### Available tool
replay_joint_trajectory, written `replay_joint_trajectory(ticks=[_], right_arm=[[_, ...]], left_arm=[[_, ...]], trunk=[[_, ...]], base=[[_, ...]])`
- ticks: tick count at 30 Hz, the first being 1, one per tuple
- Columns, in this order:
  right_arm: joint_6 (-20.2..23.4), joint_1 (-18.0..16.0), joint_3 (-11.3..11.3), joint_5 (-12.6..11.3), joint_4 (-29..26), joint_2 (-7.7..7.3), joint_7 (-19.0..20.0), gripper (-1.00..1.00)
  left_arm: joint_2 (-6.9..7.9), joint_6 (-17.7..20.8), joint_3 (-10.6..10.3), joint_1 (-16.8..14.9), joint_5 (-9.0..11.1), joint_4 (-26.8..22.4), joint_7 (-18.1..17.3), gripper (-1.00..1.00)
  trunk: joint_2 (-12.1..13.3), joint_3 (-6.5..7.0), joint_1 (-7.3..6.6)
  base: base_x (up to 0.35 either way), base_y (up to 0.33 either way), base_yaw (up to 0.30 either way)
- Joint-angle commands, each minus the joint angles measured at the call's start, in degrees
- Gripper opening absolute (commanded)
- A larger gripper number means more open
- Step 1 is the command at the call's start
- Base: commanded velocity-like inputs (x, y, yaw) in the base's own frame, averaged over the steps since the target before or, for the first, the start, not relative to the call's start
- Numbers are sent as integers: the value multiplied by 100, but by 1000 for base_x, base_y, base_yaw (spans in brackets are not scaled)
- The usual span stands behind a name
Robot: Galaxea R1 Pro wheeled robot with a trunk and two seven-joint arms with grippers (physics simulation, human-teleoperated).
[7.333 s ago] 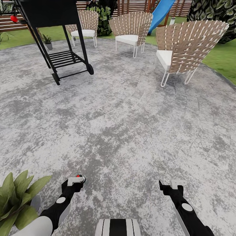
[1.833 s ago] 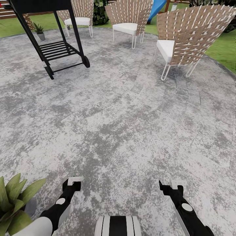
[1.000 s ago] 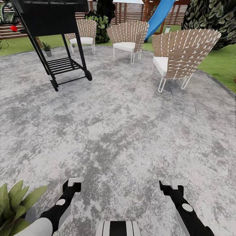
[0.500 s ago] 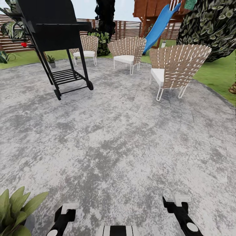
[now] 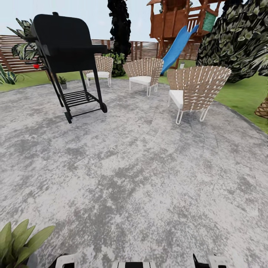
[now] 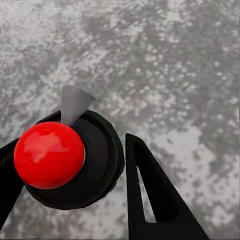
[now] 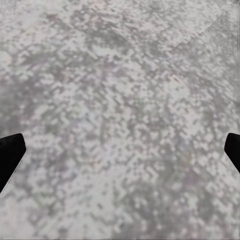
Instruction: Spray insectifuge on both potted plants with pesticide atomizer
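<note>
In the left wrist view my left gripper [image 6: 67, 150] is shut on the pesticide atomizer [image 6: 85, 165]. I look down on the atomizer's round dark top, with a red ball and a grey nozzle. The left gripper's white tip [image 5: 65, 258] peeks in at the bottom edge of the head view. My right gripper [image 7: 120, 150] hangs open over bare patio stone, its tip [image 5: 212, 259] also at that bottom edge. One potted plant [image 5: 18, 245], broad pointed green leaves, stands just left of my left arm. A second small potted plant [image 5: 62, 81] sits far off beside the grill. No mist shows.
A black wheeled grill [image 5: 67, 56] stands at the back left of the grey stone patio [image 5: 134, 160]. Three wicker chairs [image 5: 195, 89] line the far right side. Beyond are lawn, a wooden fence, a blue slide [image 5: 176, 46] and a large bush [image 5: 238, 41].
The head camera has tilted up: sky, fence and play tower now show, and both arms have slid to the bottom edge. Nothing on the patio has moved.
</note>
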Motion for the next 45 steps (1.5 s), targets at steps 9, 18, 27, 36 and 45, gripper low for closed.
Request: replay_joint_trajectory(ticks=[9, 18, 27, 36, 45], right_arm=[[-21, -3, -36, 32, 27, 52, -11, 100], [-17, -3, -38, 28, 18, 59, 5, 100], [-23, -3, -36, 31, 25, 59, -2, 100], [-23, -3, -36, 31, 26, 64, 15, 100], [-23, -3, -33, 36, 25, 68, 15, 100]], left_arm=[[2, -127, 71, 41, -29, 40, 18, -100], [-15, -129, 63, 41, -37, 57, 10, -100], [-24, -129, 58, 41, -37, 59, 9, -100], [-31, -131, 48, 41, -43, 59, 9, -100], [-47, -138, 45, 41, -60, 59, 9, -100]], trunk=[[11, 234, -24], [23, 434, -47], [35, 633, -70], [39, 700, -78], [39, 700, -78]], base=[[0, 0, 0], [0, 0, 0], [0, 0, 0], [0, 0, 0], [-21, -29, 1]])
